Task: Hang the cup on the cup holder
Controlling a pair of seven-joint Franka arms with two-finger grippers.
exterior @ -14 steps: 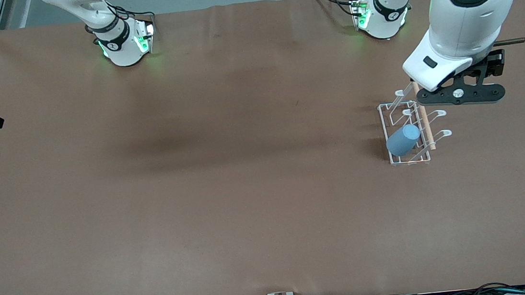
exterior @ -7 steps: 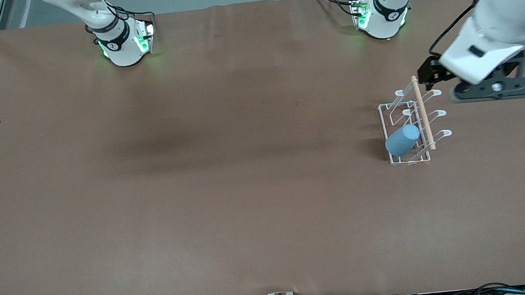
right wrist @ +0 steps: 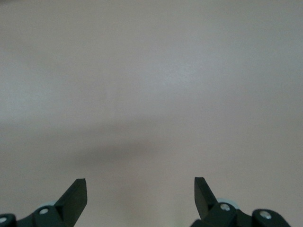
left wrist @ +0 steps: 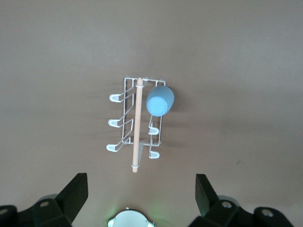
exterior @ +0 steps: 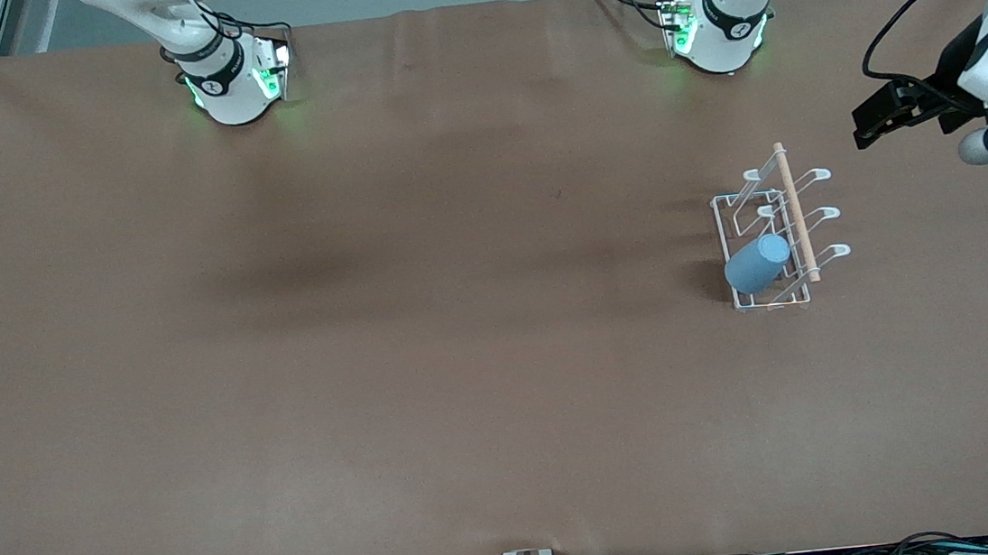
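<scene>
Presently the cup holder [exterior: 767, 247], a white wire rack with loop-tipped prongs in two rows and a light wooden rod [exterior: 796, 212] along its top, stands on the brown desk [exterior: 430, 365] toward the left arm's end. The cup [exterior: 756, 264], a plain light-blue tumbler with no handle, hangs tilted on a prong of the row facing the right arm's end, at the end of the rack nearest the front camera. Its closed bottom points up and outward. The other prongs carry nothing.

The left pincer [left wrist: 140, 194] is raised in the air above the desk at the left arm's end, well apart from the rack. Its fingers [left wrist: 75, 191] stand wide apart with nothing between them. In the left wrist view the rack and cup appear whole below it, untouched.

The right pincer [right wrist: 140, 194] is likewise spread wide and empty, over bare desk surface. Only its fingertips [right wrist: 75, 191] show in the right wrist view. In the front view a dark part of that arm shows at the picture's edge, at the right arm's end of the desk. Both arm bases stand along the desk's edge farthest from the front camera.
</scene>
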